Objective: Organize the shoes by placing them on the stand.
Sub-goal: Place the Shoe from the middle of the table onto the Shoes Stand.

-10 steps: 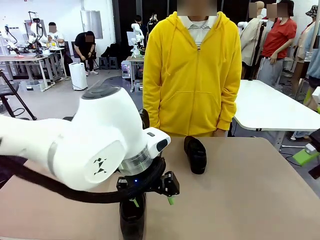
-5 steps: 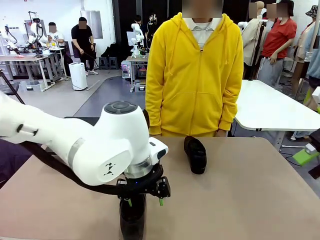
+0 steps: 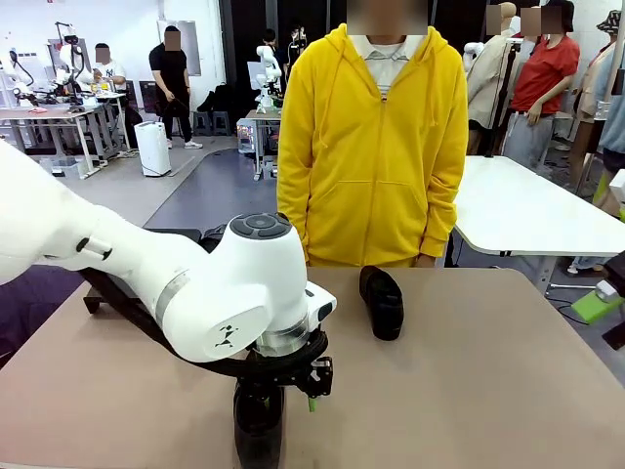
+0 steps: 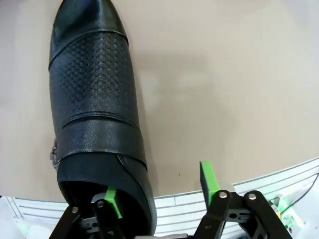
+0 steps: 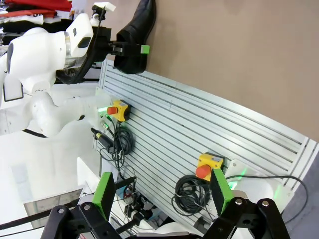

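Note:
A long pointed black shoe (image 3: 259, 425) with a textured top (image 4: 94, 94) lies at the table's near edge. My left gripper (image 3: 285, 386) is down over its heel end. In the left wrist view, one green pad (image 4: 110, 201) sits inside the shoe's opening. The other pad (image 4: 209, 179) stands outside, a clear gap from the shoe's side, so the left gripper (image 4: 159, 191) is open. A shorter rounded shoe (image 3: 381, 301) lies near the person. My right gripper (image 5: 162, 191) hangs open and empty off the table's right side. A dark edge (image 3: 98, 293) behind my left arm may be the stand.
A person in a yellow hoodie (image 3: 376, 147) stands at the far edge, hands out of sight. The tan tabletop (image 3: 488, 391) is bare to the right. Below the table's near edge are a slatted metal panel (image 5: 209, 129) and emergency-stop boxes (image 5: 207, 167).
My left arm swung and sank lower over the near shoe. Its jaws have narrowed, one pad going into the shoe's opening. The far shoe and my right gripper stayed put.

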Robot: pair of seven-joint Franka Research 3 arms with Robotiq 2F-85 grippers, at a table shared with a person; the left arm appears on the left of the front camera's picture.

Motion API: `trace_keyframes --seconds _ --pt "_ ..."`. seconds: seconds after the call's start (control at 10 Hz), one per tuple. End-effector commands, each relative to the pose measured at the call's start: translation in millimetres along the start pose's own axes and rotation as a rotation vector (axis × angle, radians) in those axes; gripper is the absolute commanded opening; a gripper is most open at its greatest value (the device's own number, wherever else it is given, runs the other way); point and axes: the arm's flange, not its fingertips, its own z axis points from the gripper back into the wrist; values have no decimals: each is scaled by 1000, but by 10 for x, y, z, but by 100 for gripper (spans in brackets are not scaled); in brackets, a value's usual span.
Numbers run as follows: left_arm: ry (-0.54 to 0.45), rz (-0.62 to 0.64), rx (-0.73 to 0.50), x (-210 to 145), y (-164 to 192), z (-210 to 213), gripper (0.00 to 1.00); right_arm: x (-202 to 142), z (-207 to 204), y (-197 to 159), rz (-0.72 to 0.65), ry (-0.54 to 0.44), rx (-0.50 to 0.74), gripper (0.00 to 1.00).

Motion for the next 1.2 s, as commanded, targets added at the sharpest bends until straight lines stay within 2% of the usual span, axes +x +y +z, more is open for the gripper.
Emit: trace_keyframes --seconds 0.0,0.2,0.7,0.9,1.1 --pt "-18 24 57 31 -99 -19 0 -5 32 3 -2 5 -3 100" --pt "-16 15 59 22 -96 -14 0 -5 32 3 -2 5 -3 100" --pt "-33 44 151 -23 -54 90 0 -5 32 3 -2 5 -3 100" --pt "-80 -66 98 -149 101 567 0 -5 32 3 -2 5 -3 100" --pt "-183 -178 101 -468 471 1351 0 -5 32 3 -2 5 -3 100"
